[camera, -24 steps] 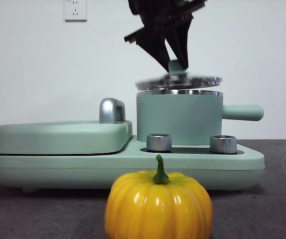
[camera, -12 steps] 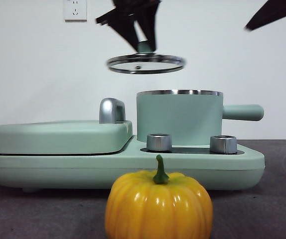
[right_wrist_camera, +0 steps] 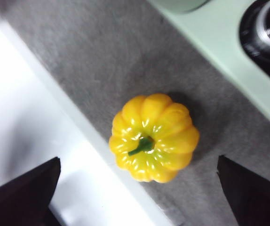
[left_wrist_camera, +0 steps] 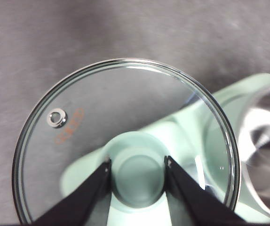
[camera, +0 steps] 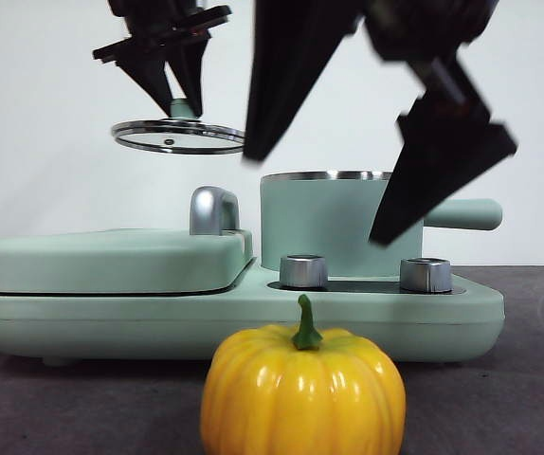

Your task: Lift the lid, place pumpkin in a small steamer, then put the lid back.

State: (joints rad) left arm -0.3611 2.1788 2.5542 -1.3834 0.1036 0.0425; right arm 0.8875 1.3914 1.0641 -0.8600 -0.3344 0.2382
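Lid (camera: 179, 136): off the small steamer (camera: 340, 225), hanging level in the air above the large flat mint-green cover (camera: 111, 261) and its chrome handle (camera: 212, 209), well to the side of the pot. Clear glass inside a steel rim, small vent hole near the edge, seen in the left wrist view as lid (left_wrist_camera: 125, 141). Left gripper (left_wrist_camera: 138, 165): two black fingers (left_wrist_camera: 97, 186) closed on the mint-green knob (left_wrist_camera: 138, 175) from either side; same gripper high in the front view (camera: 172, 90). Small steamer: uncovered, steel rim bare, standing on the wide mint-green base (camera: 443, 308) behind two silver knobs (camera: 302, 270), straight side handle (camera: 466, 214) pointing away from the cover. Pumpkin (camera: 302, 393): upright on the grey table (camera: 528, 398), stem up, in front of the base and apart from it, untouched. Right gripper (right_wrist_camera: 139, 197): above the pumpkin (right_wrist_camera: 153, 136), fingers (right_wrist_camera: 22, 193) spread wide, nothing between them; large and dark in the front view (camera: 376, 123), before the pot.
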